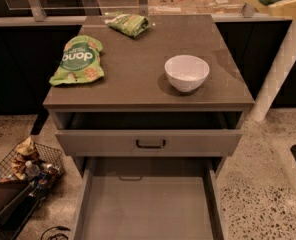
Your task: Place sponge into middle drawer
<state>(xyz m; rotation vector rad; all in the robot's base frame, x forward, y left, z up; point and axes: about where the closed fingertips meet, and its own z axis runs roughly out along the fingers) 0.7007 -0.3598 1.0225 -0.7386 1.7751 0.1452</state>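
The sponge (287, 6), dark green, is up in the air at the top right corner, beyond the cabinet's back right corner. My gripper holds it there, but the right edge of the view cuts the gripper off. A white post (278, 69) slants down below the sponge. The middle drawer (148, 209) is pulled far out at the bottom, and its flat grey floor is bare. It lies well below and to the left of the sponge.
A white bowl (187, 72) stands on the cabinet top (138, 59). Two green snack bags (78, 60) (130, 24) lie at its left and back. The upper drawer with a bar handle (150, 143) is slightly open. A wire basket of clutter (30, 164) sits on the floor at the left.
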